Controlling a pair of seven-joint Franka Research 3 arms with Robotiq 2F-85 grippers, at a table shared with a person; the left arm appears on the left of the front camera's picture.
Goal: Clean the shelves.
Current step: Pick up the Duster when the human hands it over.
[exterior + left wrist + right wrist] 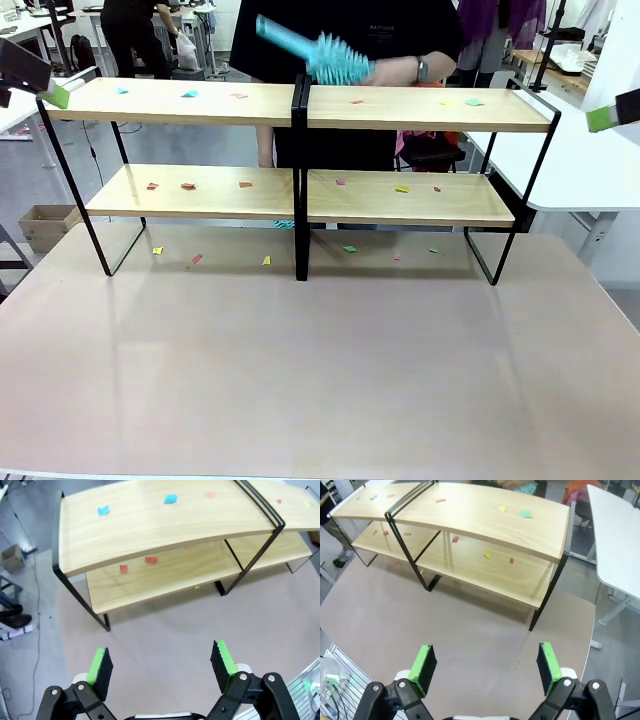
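The shelves (300, 105) stand across the far half of the beige table, four light wood boards on a thin black frame (160, 525) (480, 515). Small coloured paper scraps (190, 94) lie on the boards and on the tabletop beneath. A person behind the rack holds a turquoise brush (320, 52) over the top boards near the middle. My left gripper (55, 92) hangs open at the upper left corner of the rack, well above the table (162, 667). My right gripper (605, 115) hovers open at the far right (485, 667).
A white table (590, 160) stands to the right behind the rack. A cardboard box (45, 225) sits on the floor at the left. Wide bare tabletop (320, 370) lies in front of the rack.
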